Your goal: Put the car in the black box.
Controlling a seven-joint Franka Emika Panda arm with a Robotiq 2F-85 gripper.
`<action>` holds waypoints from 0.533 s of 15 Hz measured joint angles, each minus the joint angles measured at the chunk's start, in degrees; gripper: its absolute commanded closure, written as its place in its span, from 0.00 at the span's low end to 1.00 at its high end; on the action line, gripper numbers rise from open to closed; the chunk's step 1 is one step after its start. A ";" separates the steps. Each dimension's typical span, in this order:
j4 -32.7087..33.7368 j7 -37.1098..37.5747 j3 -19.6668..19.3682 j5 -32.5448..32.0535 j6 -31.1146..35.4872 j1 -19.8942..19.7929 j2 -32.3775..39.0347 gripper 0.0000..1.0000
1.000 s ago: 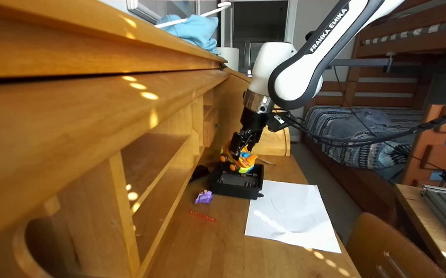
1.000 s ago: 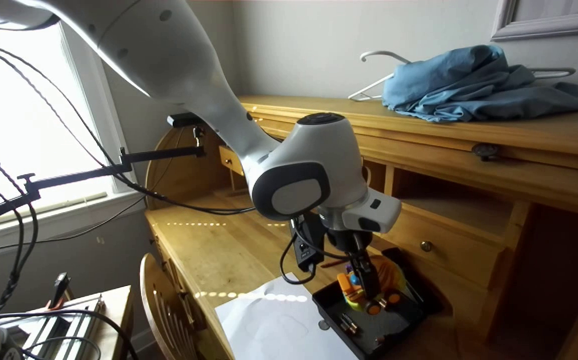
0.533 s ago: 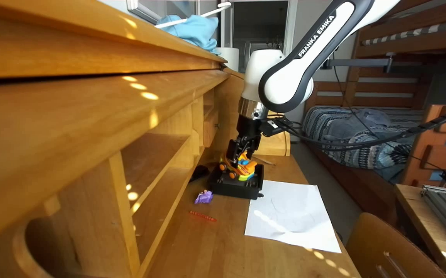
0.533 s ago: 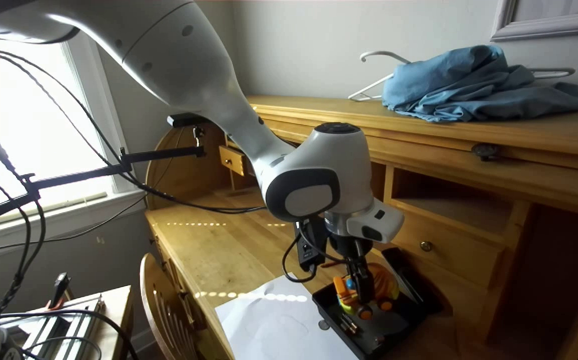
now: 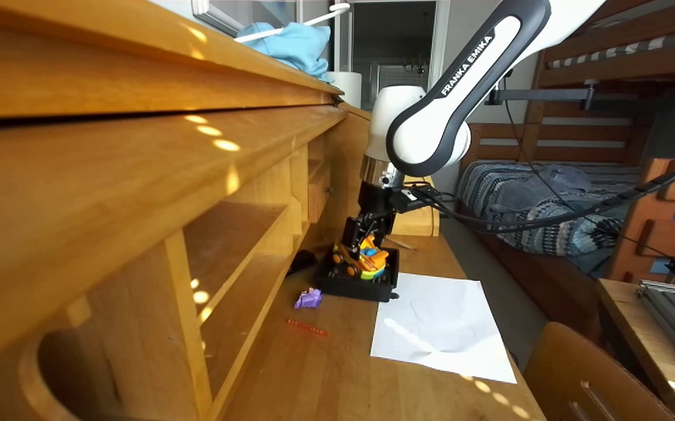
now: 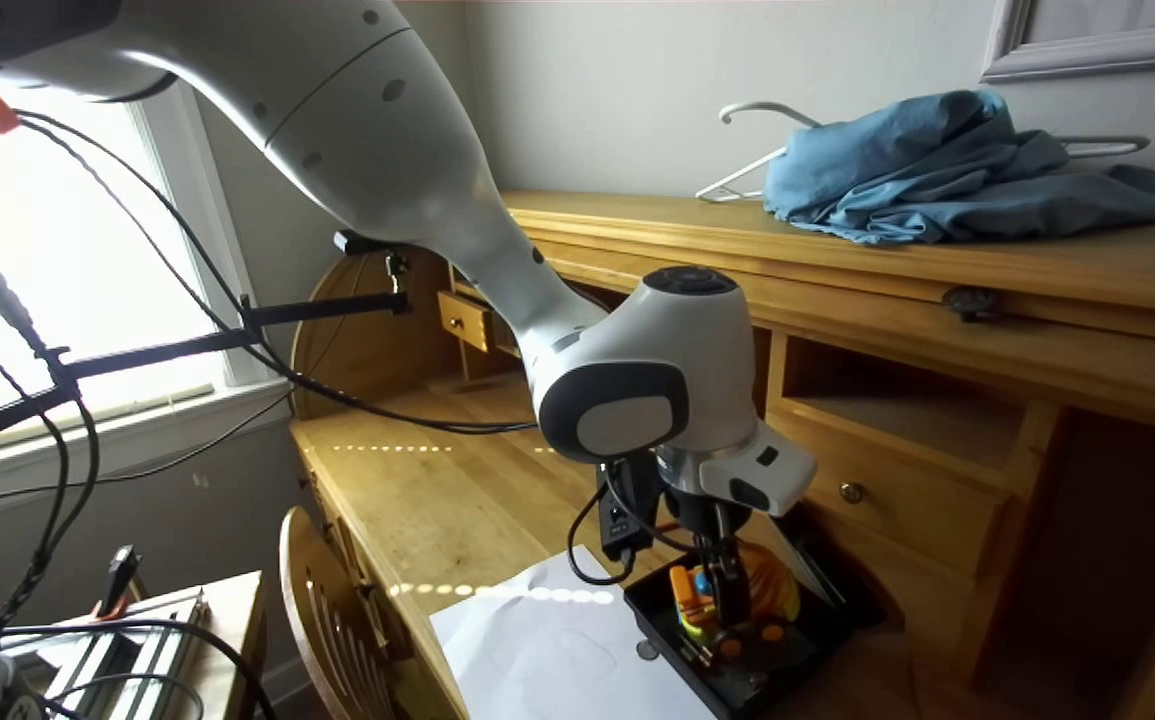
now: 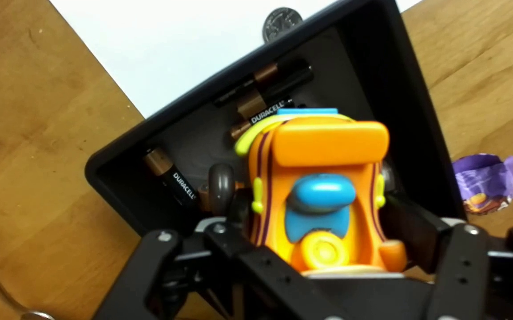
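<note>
As the toy car (image 7: 323, 193) sat directly between the fingers of my claw (image 7: 318, 213), I judged that the coming move turned on height rather than heading. The car's long axis ran forward from the claw, crosswise to the line between the fingers, which bracketed its flanks. Finding on the claw: jaws parted only to the width of the orange-and-yellow body, which they appeared to grip; the pads' contact was hidden.

The black box (image 7: 398, 98) lay beneath the claw, spreading ahead and to its left. In both exterior views the car's lower part stood within the low walls. Whether its wheels bore on the floor or on something loose, I could not tell. Contents noted: one Duracell battery (image 7: 170, 178) left of the claw; further batteries (image 7: 267, 112) ahead, by the car's far end. Outside: a silver coin (image 7: 281, 23) ahead, close by the far wall; the white paper sheet (image 7: 158, 44) ahead and to the left; a crumpled purple wrapper (image 7: 487, 182) to the right, just beside the wall.

Assessment: placing nearly complete, release outstanding. A check that the weight was borne, then an even opening of the jaws, seemed called for. I noted the risk of a battery lodging under a wheel and tilting the car.
</note>
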 measured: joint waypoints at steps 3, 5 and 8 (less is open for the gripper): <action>0.25 0.00 0.00 0.35 0.00 -0.26 0.58 0.50; 0.48 0.00 0.00 0.49 0.00 -0.34 0.97 0.50; 1.15 0.00 0.07 0.89 0.00 -0.36 1.80 0.50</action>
